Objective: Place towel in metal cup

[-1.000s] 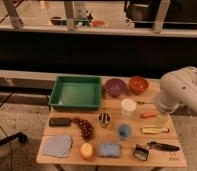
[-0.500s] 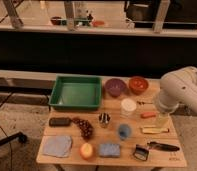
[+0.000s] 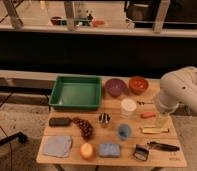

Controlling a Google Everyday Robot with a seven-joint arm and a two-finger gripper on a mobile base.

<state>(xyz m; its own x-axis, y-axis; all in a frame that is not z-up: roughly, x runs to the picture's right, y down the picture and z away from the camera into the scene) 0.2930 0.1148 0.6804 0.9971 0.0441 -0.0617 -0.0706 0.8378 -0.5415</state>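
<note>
The towel lies flat at the front corner of the table, far left of the pincer and nearer the camera. The metal cup stands upright, left of the pincer and about level with it, well apart from the towel. The pincer hangs over the table's right side, below the white arm; I cannot tell whether it is wide or narrow.

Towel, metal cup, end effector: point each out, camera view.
towel (image 3: 57,146), camera view, middle of the cloth, front left corner of the table (image 3: 174,156).
metal cup (image 3: 104,119), camera view, its dark opening, mid-table.
end effector (image 3: 162,120), camera view, lower tip, hanging over the table's right side.
</note>
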